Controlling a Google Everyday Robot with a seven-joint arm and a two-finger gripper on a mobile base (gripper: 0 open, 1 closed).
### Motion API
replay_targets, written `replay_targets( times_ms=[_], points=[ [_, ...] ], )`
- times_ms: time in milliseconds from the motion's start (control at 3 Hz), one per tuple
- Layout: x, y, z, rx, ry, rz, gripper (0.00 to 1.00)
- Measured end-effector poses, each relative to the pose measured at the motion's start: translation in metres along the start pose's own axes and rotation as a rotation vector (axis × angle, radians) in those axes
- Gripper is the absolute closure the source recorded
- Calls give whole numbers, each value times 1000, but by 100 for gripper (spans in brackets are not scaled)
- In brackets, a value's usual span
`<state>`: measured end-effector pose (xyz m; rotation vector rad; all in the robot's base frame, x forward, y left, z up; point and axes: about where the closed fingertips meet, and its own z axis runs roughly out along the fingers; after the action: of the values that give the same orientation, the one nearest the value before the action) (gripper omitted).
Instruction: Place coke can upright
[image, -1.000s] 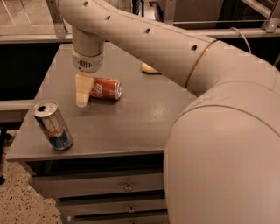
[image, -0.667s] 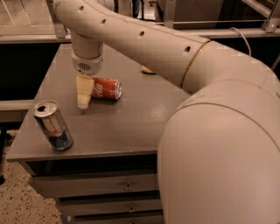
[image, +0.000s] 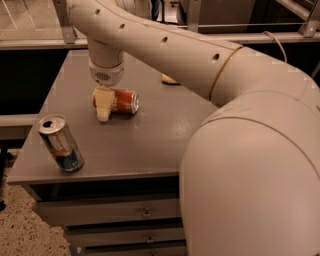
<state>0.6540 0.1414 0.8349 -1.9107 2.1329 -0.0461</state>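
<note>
The coke can (image: 124, 101) is red with white lettering and lies on its side on the grey table (image: 150, 135), left of the middle. My gripper (image: 103, 107) points straight down from the cream arm and sits at the can's left end, its tip touching or nearly touching the table. The can's left end peeks out to the left of the gripper.
A slimmer silver-and-blue can (image: 60, 143) stands upright near the table's front left corner. A small pale object (image: 168, 79) lies behind the arm at the back of the table. Drawers (image: 145, 214) sit below the table's front edge. The arm's big elbow fills the right side.
The gripper stays at the can's left end and the can has not moved. The arm's elbow has swung a little further into view.
</note>
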Motion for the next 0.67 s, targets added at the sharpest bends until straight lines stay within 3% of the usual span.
replay_targets(
  times_ms=[667],
  points=[
    [2, -4, -14, 18, -16, 6, 64]
  ],
)
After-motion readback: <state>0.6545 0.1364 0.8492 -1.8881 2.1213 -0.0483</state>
